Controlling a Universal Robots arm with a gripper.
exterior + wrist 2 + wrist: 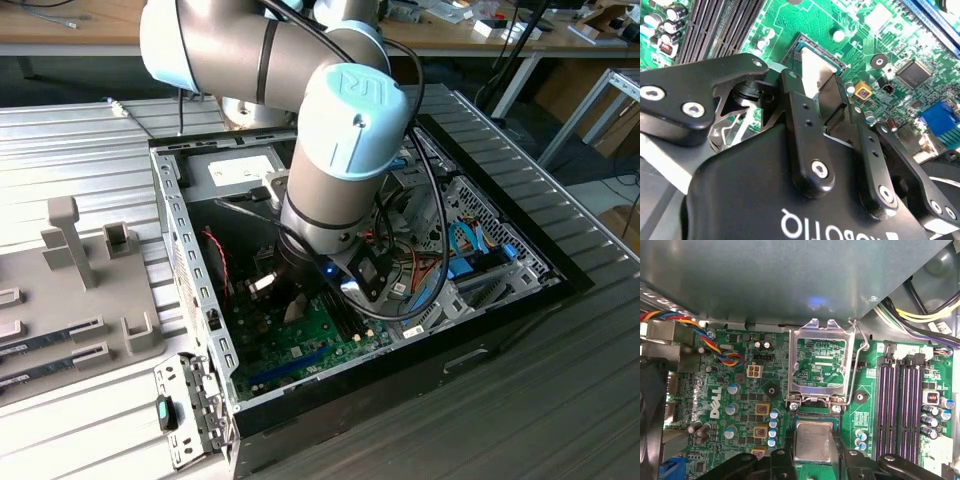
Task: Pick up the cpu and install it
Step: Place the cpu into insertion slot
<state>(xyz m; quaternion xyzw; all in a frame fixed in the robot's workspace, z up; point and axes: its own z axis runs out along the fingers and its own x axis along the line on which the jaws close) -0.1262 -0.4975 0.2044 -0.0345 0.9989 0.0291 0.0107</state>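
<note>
cpu (812,67): partly hidden behind gripper (815,87) | grip on it: cannot tell | motherboard (320,338): partly behind arm (340,150)

Ext. overhead; wrist cams near mobo (872,412)

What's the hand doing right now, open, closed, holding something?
Hand: part open around the chip, one finger by each of two opposite edges.

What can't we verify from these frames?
Exterior view: the arm blocks the install spot.
Both wrist views: the gripper covers the near edge of the cpu; seated or not, cannot tell.
First wrist view: the grey case panel hides the motherboard beyond the socket frame.
</note>
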